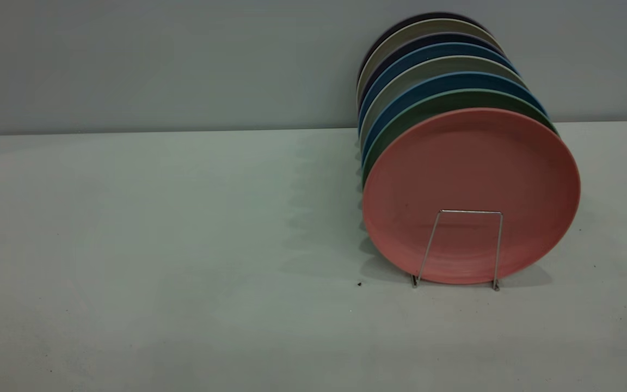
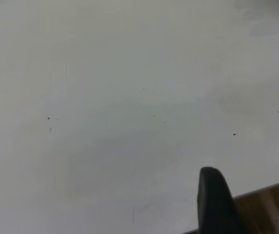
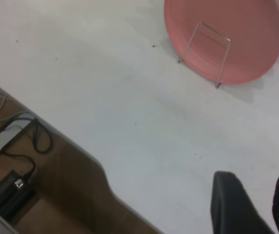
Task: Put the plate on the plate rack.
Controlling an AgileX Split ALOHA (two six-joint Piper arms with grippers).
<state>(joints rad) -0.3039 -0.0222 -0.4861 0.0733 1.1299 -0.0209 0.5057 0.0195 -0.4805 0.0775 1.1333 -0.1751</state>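
The salmon-pink plate [image 1: 471, 163] stands upright on edge as the front plate of a row in the wire plate rack [image 1: 471, 211], behind the rack's front loop. The right wrist view shows the same plate [image 3: 249, 24] and rack loop [image 3: 215, 31] far across the table from my right gripper [image 3: 260, 197], which is open and holds nothing. My left gripper [image 2: 253, 197] is open too, above the bare table near its edge, with nothing between its fingers. Neither arm appears in the exterior view.
Behind the pink plate stand a teal-green plate [image 1: 455, 100], blue plates [image 1: 444, 81] and several more. The white table [image 1: 183, 245] runs left of the rack. Below the table edge lie a white adapter [image 3: 5, 136], cables and a black box [image 3: 8, 192].
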